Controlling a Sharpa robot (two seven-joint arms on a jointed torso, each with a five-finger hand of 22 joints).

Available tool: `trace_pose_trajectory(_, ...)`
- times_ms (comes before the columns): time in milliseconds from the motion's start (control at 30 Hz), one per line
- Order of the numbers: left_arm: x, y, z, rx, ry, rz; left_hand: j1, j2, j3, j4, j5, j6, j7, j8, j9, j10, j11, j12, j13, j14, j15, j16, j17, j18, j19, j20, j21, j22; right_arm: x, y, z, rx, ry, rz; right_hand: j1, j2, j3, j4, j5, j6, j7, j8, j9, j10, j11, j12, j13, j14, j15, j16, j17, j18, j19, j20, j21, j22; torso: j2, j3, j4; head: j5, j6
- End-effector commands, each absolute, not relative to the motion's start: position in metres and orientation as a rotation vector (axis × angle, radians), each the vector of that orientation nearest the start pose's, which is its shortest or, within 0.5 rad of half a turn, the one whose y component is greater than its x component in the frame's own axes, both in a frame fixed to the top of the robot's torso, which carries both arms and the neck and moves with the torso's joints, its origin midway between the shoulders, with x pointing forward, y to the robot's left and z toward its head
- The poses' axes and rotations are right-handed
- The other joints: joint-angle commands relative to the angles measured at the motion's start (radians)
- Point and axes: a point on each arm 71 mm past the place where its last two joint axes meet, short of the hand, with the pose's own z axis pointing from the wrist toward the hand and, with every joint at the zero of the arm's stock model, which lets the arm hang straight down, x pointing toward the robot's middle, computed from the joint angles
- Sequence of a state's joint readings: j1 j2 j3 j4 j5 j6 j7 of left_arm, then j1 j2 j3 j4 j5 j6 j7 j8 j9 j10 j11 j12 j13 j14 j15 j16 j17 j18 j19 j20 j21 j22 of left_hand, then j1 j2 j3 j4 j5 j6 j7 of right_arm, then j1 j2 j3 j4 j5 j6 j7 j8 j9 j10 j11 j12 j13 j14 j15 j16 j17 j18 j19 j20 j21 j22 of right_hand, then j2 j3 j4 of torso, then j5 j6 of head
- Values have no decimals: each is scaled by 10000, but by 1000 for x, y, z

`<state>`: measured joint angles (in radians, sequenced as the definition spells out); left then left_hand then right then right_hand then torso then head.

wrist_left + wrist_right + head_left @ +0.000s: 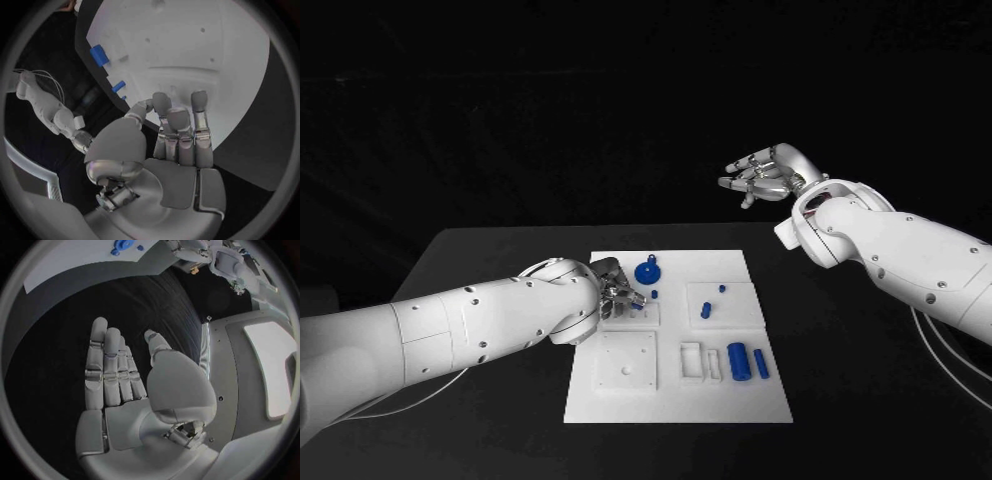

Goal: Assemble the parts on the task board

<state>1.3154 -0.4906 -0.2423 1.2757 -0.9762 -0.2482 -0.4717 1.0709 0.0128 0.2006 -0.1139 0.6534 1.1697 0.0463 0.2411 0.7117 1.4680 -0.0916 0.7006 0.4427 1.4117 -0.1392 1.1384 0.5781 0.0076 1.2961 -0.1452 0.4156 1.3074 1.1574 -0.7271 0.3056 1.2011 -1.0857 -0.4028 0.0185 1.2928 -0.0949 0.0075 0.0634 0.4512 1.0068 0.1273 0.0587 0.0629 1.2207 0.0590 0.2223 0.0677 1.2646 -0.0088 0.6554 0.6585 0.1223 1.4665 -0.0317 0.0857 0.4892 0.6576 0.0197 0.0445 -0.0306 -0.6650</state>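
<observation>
Left hand point(620, 296) low over task board point(733, 262), fingers closed on a small blue part, by the blue round part point(646, 270). Right hand point(762, 176) raised well beyond the table, open, empty.

Robot body: two white arms, silver hands.
Left arm point(459, 325) and right arm point(906, 250): glossy shells, small dark screw holes; thin pale cables trail beneath.
</observation>
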Motion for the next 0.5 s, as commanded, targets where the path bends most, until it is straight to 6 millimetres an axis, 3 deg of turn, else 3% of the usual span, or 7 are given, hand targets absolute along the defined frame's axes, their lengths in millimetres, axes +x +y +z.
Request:
trace_pose_trajectory(33,518,116,-231,-2604,20542,-4638,103,-35,1042,-989,-25,702,-801,100,57,447,-108,37,-9,88,-9,29,22,203,63,-1,69,194,567,-262,-102,4232,13287,8170,11,-51,22,37,69,21,45,38,-4,-37,27,14,-2,-92,6,59,-14,-61,312,27,71,-21,-8,1,-1,-9,-23)
trace_pose_trajectory(167,517,115,-233,-2477,20623,-4539,106,-58,1032,-939,-67,682,-828,283,102,441,-123,183,24,113,-11,221,264,233,74,32,133,202,567,-262,-102,4231,13307,8179,19,-53,33,32,122,32,46,41,-3,-43,27,15,-2,-93,6,68,-18,-59,313,26,85,-40,-8,0,2,-9,-38)
trace_pose_trajectory(300,517,114,-235,-2355,20719,-4455,115,-62,1028,-920,-100,671,-843,389,133,438,-134,213,23,111,-9,268,319,238,63,34,162,197,566,-261,-102,4242,13383,8203,19,-50,48,30,167,21,46,38,-4,-64,31,6,-5,-98,7,74,-25,-60,305,26,96,-63,-7,-6,10,80,-36)
trace_pose_trajectory(500,516,115,-237,-2313,20805,-4352,122,-76,1018,-887,-139,653,-855,551,163,441,-94,243,16,109,29,252,277,264,32,89,183,193,565,-258,-102,4203,13472,8279,98,-68,82,-39,165,25,48,41,-3,-73,30,5,-4,-107,5,79,-35,-56,302,24,115,-92,-8,-8,9,39,-37)
